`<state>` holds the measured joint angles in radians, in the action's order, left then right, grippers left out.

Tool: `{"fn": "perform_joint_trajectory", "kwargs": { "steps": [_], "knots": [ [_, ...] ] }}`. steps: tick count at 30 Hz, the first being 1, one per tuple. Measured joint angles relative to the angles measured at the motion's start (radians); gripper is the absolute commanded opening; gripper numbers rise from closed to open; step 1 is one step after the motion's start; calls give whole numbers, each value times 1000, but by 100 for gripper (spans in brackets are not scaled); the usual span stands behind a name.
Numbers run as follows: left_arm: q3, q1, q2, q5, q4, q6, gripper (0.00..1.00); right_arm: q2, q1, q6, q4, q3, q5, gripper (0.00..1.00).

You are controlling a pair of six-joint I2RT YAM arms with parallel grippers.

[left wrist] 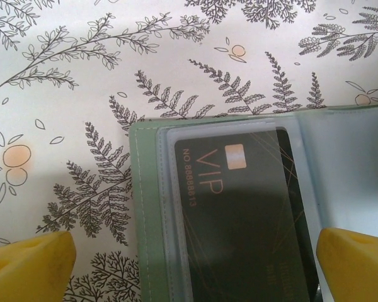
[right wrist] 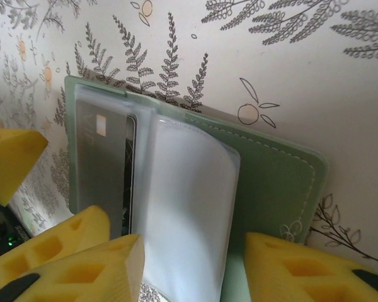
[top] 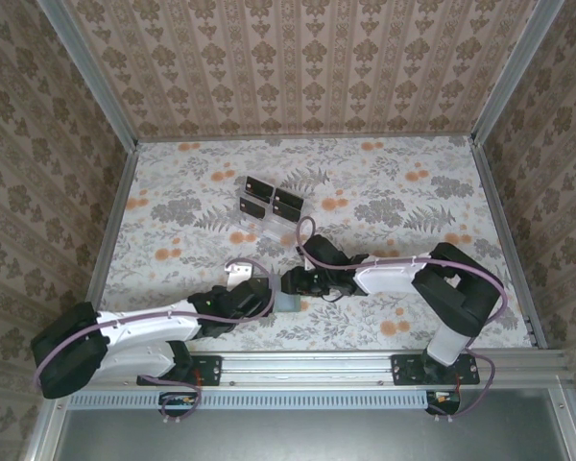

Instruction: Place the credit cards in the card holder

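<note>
The grey-green card holder [top: 288, 303] lies open on the floral table between my two grippers. A black credit card [left wrist: 239, 214] with orange "VIP" lettering sits inside a clear sleeve on its left half. My left gripper [left wrist: 192, 259] is open wide, its yellow fingers [left wrist: 31, 261] straddling the card holder [left wrist: 148, 207] without touching it. My right gripper [right wrist: 189, 267] stands partly open over the card holder [right wrist: 271, 182], with a raised, bowed clear sleeve page [right wrist: 189, 189] between its jaws. Beside that page lies the sleeved card [right wrist: 101, 157]. More black credit cards [top: 259, 187] stand in a clear rack [top: 269, 213].
The clear rack stands mid-table, well beyond both grippers. A yellow finger [right wrist: 9, 157] of the left gripper sits close to the left of my right gripper. Patterned walls with metal posts [top: 504, 82] enclose the table. Bare floral tabletop [top: 422, 192] stretches to the back right.
</note>
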<state>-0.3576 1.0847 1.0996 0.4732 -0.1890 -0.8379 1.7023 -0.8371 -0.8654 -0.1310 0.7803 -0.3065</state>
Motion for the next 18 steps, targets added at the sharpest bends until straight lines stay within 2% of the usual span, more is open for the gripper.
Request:
{"fn": "perform_joint_trajectory", "kwargs": {
  "steps": [3,6,18],
  "knots": [
    [0,0,-16,3,-9,0,100,10,-4,5,0,6,-1,14],
    [0,0,-34,6,-16,0,100,10,-4,7,2,8,0,0],
    [0,-4,-121,25,-69,0,100,-116,46,45,73,13,7,0]
  ]
}}
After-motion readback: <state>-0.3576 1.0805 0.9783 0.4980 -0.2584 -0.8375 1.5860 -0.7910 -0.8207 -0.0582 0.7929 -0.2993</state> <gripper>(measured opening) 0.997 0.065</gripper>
